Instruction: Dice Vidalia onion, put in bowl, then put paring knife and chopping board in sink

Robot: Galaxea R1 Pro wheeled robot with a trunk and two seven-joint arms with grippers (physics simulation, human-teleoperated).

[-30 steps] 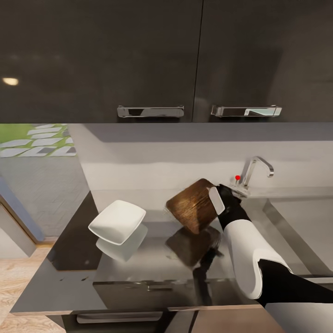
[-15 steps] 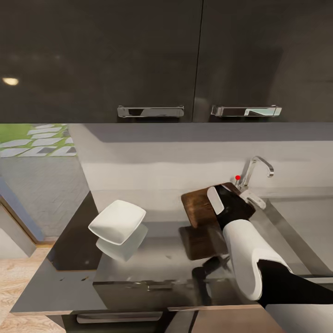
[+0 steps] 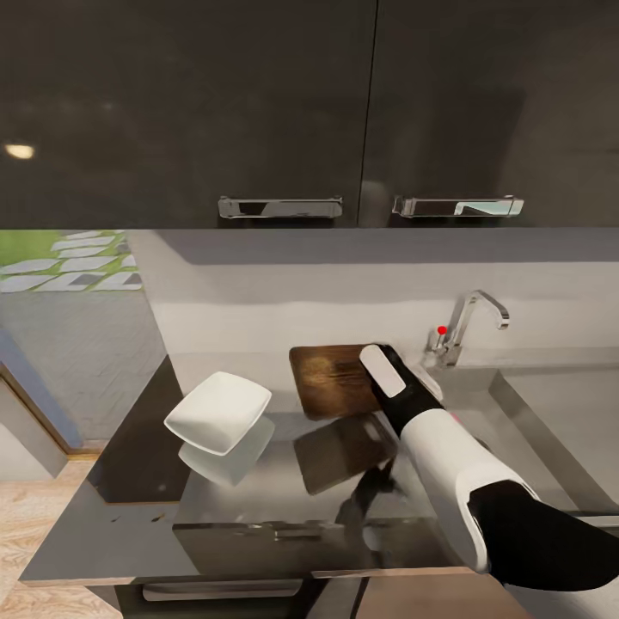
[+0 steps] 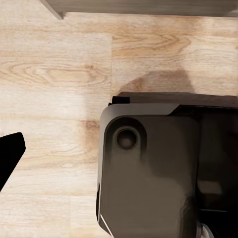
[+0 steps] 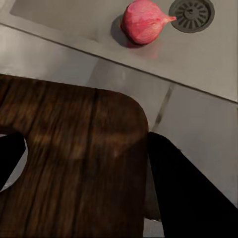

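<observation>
Head view shows the right gripper [image 3: 378, 371] clamped on the right edge of the chopping board [image 3: 331, 380], which it holds lifted above the countertop [image 3: 258, 490], the board's reflection lying on the glossy slab beneath it. The right arm reaches forward from the lower right, its white forearm angled up toward the board, with the chrome tap [image 3: 468, 327] and red knob just beyond the wrist. The bowl [image 3: 217, 411] sits on the countertop to the board's left, well apart from it. Right wrist view adds the grip up close: dark fingers [image 5: 188, 188] flank the board [image 5: 69, 163] on either side, and past its rounded corner the Vidalia onion [image 5: 144, 22] lies in the sink [image 5: 208, 54] beside the round drain. Left wrist view looks down at wooden floor and the robot's dark base; I cannot tell whether the left gripper [image 4: 7, 153] is open.
</observation>
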